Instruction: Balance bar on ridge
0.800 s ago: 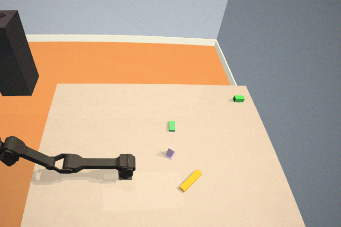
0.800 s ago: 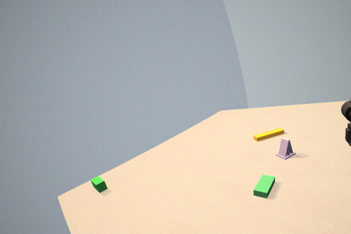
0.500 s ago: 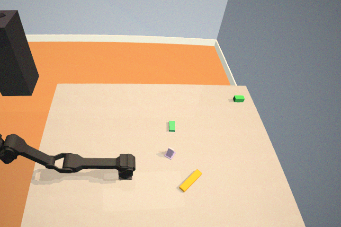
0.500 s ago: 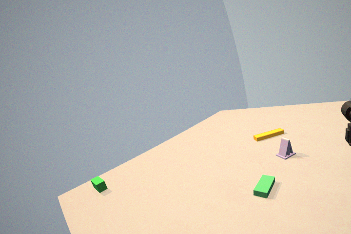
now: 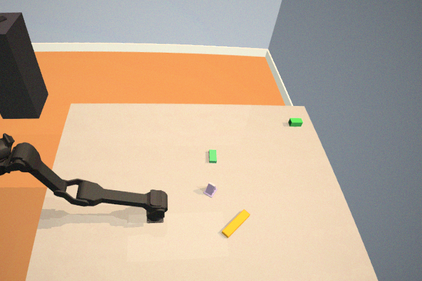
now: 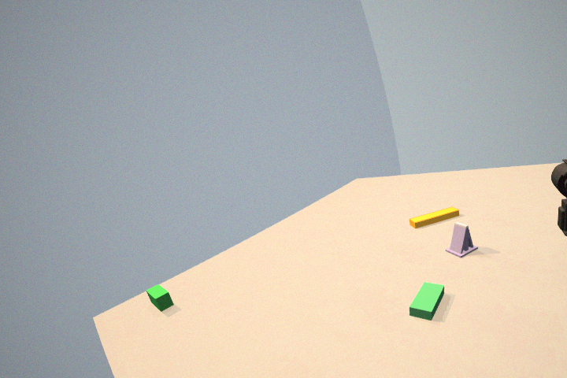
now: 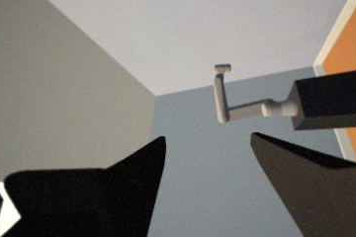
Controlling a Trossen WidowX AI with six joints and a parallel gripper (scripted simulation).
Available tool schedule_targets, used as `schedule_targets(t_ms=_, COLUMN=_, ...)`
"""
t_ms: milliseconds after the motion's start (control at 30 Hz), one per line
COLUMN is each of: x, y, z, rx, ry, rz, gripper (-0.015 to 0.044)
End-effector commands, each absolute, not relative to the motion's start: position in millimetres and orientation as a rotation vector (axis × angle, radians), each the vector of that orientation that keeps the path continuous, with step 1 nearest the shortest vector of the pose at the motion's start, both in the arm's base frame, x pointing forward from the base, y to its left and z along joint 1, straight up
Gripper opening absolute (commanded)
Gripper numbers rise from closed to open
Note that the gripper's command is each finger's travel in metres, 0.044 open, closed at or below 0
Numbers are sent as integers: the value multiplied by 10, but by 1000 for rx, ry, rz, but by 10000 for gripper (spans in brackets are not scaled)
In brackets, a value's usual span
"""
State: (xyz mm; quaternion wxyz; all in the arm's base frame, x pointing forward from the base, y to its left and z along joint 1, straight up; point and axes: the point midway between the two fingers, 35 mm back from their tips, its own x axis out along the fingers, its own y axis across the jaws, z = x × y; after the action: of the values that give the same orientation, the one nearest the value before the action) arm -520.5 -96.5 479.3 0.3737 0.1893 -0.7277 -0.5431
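The yellow bar (image 5: 236,223) (image 6: 434,216) lies flat on the table (image 5: 284,252) (image 6: 293,339), beside the ridge and not touching it. The ridge (image 5: 210,189) (image 6: 460,239) is a small lilac wedge-shaped stand on a thin square base, upright, with nothing on its top. My gripper (image 7: 207,139) is open and empty in the wrist view. It points away from the table, with wall and ceiling behind its fingers. In the top view the arm reaches off the left side, far from the bar and ridge, and the fingertips are out of frame.
A green block (image 5: 212,156) (image 6: 427,300) lies near the ridge. Another green block (image 5: 295,122) (image 6: 160,298) lies at the table's far corner. A dark pedestal (image 5: 15,69) (image 7: 334,101) stands off the table, carrying a jointed fixture (image 7: 245,109). Walls border the scene.
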Motion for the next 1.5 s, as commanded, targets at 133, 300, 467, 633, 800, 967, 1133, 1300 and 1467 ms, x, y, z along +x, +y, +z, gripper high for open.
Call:
schedule_targets(t_ms=133, x=-4309, y=-904, z=5804, rx=226, ry=-1670, rz=-1332, gripper=315)
schedule_targets(t_ms=300, x=-3730, y=-843, z=6281, rx=75, ry=-1554, rz=-1299, gripper=315)
schedule_targets(t_ms=467, x=-3093, y=-790, z=6673, rx=-61, ry=-1437, rz=-1255, gripper=315)
schedule_targets(t_ms=633, x=-2841, y=-814, z=6769, rx=-83, ry=-1428, rz=-1205, gripper=315)
schedule_targets(t_ms=800, x=-2304, y=-799, z=6976, rx=-173, ry=-1339, rz=-1143, gripper=315)
schedule_targets(t_ms=967, x=-1918, y=-778, z=7003, rx=-262, ry=-1214, rz=-1127, gripper=315)
schedule_targets(t_ms=1133, x=-1299, y=-750, z=7112, rx=-369, ry=-1077, rz=-1071, gripper=315)
schedule_targets(t_ms=1300, x=-775, y=-663, z=7198, rx=-448, ry=-1033, rz=-966, gripper=315)
schedule_targets(t_ms=1467, x=-69, y=-634, z=7178, rx=-541, ry=-883, rz=-886, gripper=315)
